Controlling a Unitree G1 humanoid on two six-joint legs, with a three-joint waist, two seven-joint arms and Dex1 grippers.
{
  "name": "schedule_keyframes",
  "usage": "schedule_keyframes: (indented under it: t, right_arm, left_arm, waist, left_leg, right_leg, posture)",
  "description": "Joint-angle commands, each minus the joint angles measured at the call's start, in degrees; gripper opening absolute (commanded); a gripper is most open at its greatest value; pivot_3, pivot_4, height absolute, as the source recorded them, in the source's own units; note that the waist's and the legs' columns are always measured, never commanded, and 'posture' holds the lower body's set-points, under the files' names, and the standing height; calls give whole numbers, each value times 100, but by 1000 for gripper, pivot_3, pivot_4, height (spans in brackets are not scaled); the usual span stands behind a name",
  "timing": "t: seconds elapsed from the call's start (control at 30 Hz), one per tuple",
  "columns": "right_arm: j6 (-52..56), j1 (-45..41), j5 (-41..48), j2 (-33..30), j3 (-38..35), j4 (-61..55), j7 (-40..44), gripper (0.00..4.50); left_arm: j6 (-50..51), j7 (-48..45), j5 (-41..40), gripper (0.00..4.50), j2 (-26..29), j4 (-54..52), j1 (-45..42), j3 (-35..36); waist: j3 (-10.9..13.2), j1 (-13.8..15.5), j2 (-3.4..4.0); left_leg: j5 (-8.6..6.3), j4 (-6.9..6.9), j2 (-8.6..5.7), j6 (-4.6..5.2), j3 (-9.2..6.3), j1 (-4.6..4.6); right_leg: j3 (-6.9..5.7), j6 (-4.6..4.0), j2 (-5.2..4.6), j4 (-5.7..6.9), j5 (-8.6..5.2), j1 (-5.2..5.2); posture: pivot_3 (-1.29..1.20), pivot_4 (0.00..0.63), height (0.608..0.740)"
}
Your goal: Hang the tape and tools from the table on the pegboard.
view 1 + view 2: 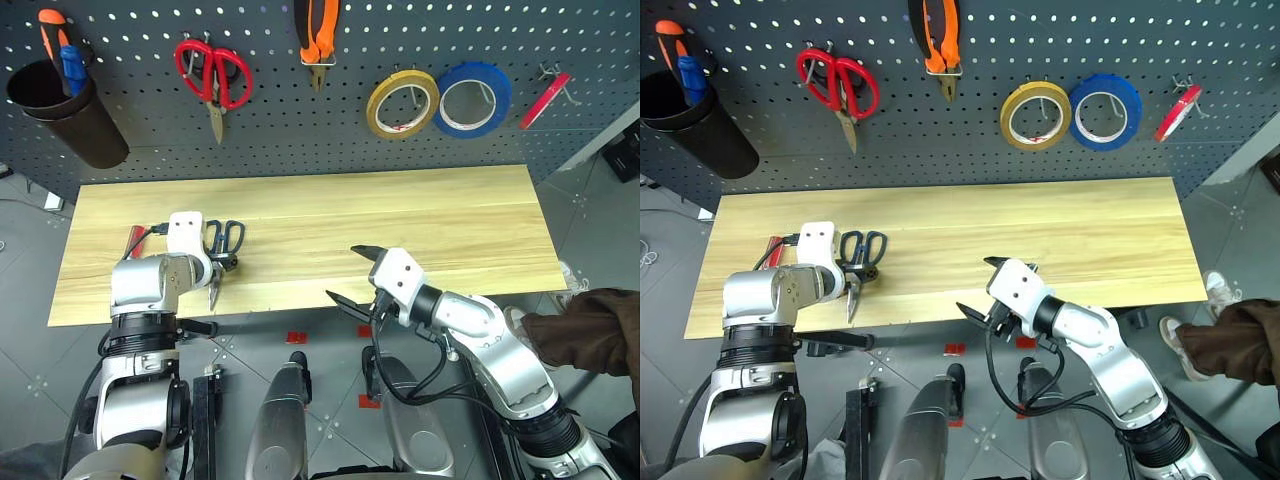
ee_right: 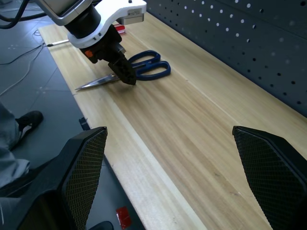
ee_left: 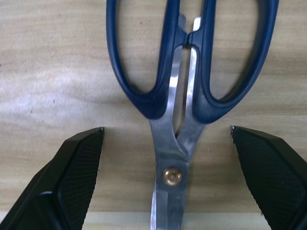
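Now the left gripper (image 3: 165, 177) sits over the scissors (image 1: 224, 243) on the table (image 1: 400, 220) — jaws wide, holding nothing, ready to pinch. Right gripper (image 1: 354, 273) waits beside, jaws wide — empty.

Dark-blue-handled scissors (image 3: 184, 96) flat on wood table (image 3: 57, 72), left tool (image 3: 168, 163) fingers spread, straddling pivot

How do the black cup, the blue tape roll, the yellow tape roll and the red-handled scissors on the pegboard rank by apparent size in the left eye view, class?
1. black cup
2. red-handled scissors
3. blue tape roll and yellow tape roll: blue looks only slightly bigger.
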Motion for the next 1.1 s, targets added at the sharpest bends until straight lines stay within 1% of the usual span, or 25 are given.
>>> schedule_keyframes:
  t: [0.03,0.17,0.33,0.4,0.47,0.53,0.57,0.6,0.67,0.7,0.77,0.83,0.9,1.0,1.1]
  right_arm:
    - [-67,-18,9,49,-93,-146,-56,4500]
    - [-76,-43,3,74,-134,-105,-108,4500]
    - [-102,-53,6,61,-167,-61,-136,4500]
    - [-114,-78,14,53,-190,-29,-139,4500]
    - [-129,-110,17,48,-213,1,-143,4500]
    - [-154,-168,42,55,-256,22,-135,4500]
    - [-163,-197,64,64,-281,26,-127,4500]
    - [-179,-236,100,75,-311,15,-104,4500]
    - [-167,-347,329,145,-424,-99,8,4500]
    - [-89,-423,515,201,-511,-190,70,4500]
    - [124,-612,871,296,-692,-326,155,4500]
    - [325,-829,1136,336,-834,-386,201,4500]
    - [362,-993,1190,316,-867,-335,217,4500]
    - [232,-1147,1167,259,-863,-127,262,4500]
    - [18,-1242,1106,235,-801,162,345,4500]
  left_arm:
    - [99,8,102,3626,-6,134,141,-170]
    - [328,40,36,2404,-8,-28,265,-47]
    - [493,9,0,1001,21,-308,446,36]
    - [434,-16,-17,824,24,-439,520,76]
    - [358,-39,-35,755,24,-575,597,103]
    - [-122,-169,-138,721,-47,-1041,813,174]
    - [-451,-235,-191,715,-97,-1330,946,207]
    - [-1048,-365,-254,688,-169,-1731,1146,240]
    - [-2699,-785,-392,613,-382,-2654,1650,326]
    - [-3066,-855,-565,511,-541,-3085,1839,466]
    - [-3427,-887,-808,482,-743,-3651,2097,665]
    - [-3805,-915,-775,482,-768,-4036,2372,656]
    - [-4166,-781,-670,482,-851,-4320,2606,659]
    - [-4856,-891,-353,482,-768,-4817,3181,431]
    - [-5349,-778,-75,482,-767,-4866,3351,310]
  waist:
    - [-3,-2,0]
    - [-5,-25,0]
    - [-7,-22,0]
    - [-7,-20,0]
    - [-7,-21,0]
    - [-7,-27,0]
    - [-7,-32,0]
    - [-7,-24,0]
    - [-7,-7,-1]
    - [-7,6,-1]
    - [-8,30,-2]
    - [-10,34,-5]
    - [-13,19,-5]
    - [-19,0,-13]
    - [-20,38,-15]
  left_leg:
    - [1,0,0,1,0,0]
    - [4,0,1,4,3,3]
    - [13,-2,2,-10,4,3]
    - [14,-2,2,-12,5,3]
    - [14,-2,2,-11,3,3]
    - [14,-2,2,-11,4,3]
    - [14,-2,3,-11,4,3]
    - [15,-3,3,-12,4,1]
    - [15,-5,7,-13,3,-7]
    - [15,-6,10,-14,3,-14]
    - [15,-6,14,-14,-5,-25]
    - [14,-5,16,-12,-7,-29]
    - [4,-5,14,9,1,-22]
    - [4,-6,14,14,7,-16]
    - [5,-7,14,16,3,-18]
  right_leg:
    - [0,2,0,0,2,0]
    - [1,6,1,0,7,0]
    - [2,5,1,-2,7,0]
    - [2,5,1,-2,7,0]
    - [1,6,1,-2,7,0]
    - [2,6,1,-2,7,0]
    - [3,5,1,-2,7,0]
    - [3,5,0,-5,8,-1]
    - [1,4,0,-13,8,-5]
    - [1,0,0,-19,10,-8]
    - [-9,-16,-1,-30,19,-11]
    - [-12,-19,0,-35,21,-10]
    - [-6,-17,2,-34,21,-5]
    - [-2,-17,3,-34,21,-1]
    - [-7,-17,4,-35,21,-2]
  posture:
    - [-110,431,740]
    - [-107,433,740]
    - [-103,433,740]
    - [-103,433,740]
    - [-103,433,740]
    - [-100,431,740]
    - [-100,431,740]
    - [-100,431,740]
    - [-100,426,740]
    - [-99,423,740]
    - [-90,417,740]
    - [-84,413,740]
    - [-79,405,740]
    - [-57,396,740]
    - [-10,392,740]
